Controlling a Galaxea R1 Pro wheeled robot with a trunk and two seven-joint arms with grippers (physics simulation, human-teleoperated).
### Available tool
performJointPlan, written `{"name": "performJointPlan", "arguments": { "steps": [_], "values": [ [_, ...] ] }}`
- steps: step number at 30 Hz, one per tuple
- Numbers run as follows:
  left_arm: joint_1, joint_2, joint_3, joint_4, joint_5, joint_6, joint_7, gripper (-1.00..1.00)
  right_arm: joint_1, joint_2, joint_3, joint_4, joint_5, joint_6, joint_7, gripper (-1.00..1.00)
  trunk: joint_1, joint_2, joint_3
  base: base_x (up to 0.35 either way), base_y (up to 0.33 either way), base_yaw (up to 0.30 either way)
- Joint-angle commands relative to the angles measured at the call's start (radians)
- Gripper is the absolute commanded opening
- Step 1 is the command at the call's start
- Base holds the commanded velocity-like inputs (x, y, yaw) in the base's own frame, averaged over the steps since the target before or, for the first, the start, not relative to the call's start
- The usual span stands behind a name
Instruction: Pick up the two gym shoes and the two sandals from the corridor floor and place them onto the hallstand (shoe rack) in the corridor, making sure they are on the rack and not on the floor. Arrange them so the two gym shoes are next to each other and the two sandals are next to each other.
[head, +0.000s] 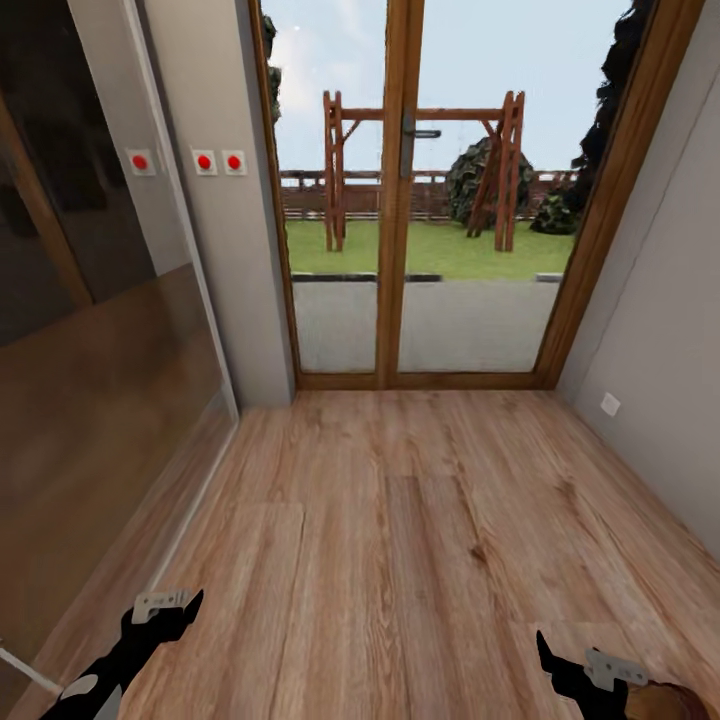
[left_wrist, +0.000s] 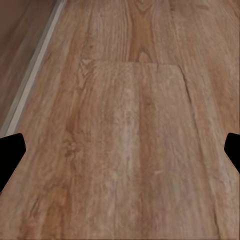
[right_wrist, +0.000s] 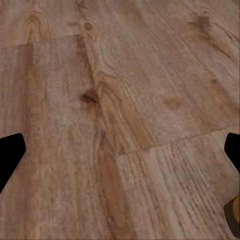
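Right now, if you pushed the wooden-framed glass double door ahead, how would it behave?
The wooden-framed glass double door looks rigid and probably heavy, given its thick frame. Its grey lever handle suggests a latch, so pushing likely won't open it.

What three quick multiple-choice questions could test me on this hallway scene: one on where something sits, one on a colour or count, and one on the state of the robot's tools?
1. Where is the glass double door?
A. straight ahead at the corridor's end
B. on the right wall
C. behind the left tool

2. How many red-dotted switches are on the walls left of the door?
A. one
B. three
C. five

3. How do the left tool and right tool stand?
A. both gripping shoes
B. one shut on a sandal
C. both open, holding nothing

Answers: 1 A, the door faces the head view beyond the wood floor. 2 B, three white plates with red dots show. 3 C, each wrist view shows spread fingertips over bare planks.
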Motion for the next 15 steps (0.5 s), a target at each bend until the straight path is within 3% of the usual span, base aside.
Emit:
{"name": "performJointPlan", "arguments": {
  "steps": [1,15],
  "values": [
    [-0.001,0.0,0.008,0.001,-0.01,-0.004,-0.004,1.0,-0.001,0.0,0.004,0.001,-0.011,-0.003,0.007,1.0,0.0,0.0,-0.001,0.339,0.096,-0.128],
    [-0.001,-0.001,0.008,0.001,-0.01,-0.004,-0.004,1.0,-0.001,0.0,0.005,0.001,-0.011,-0.003,0.007,1.0,0.0,0.0,-0.001,0.339,0.096,-0.232]
  ]
}}
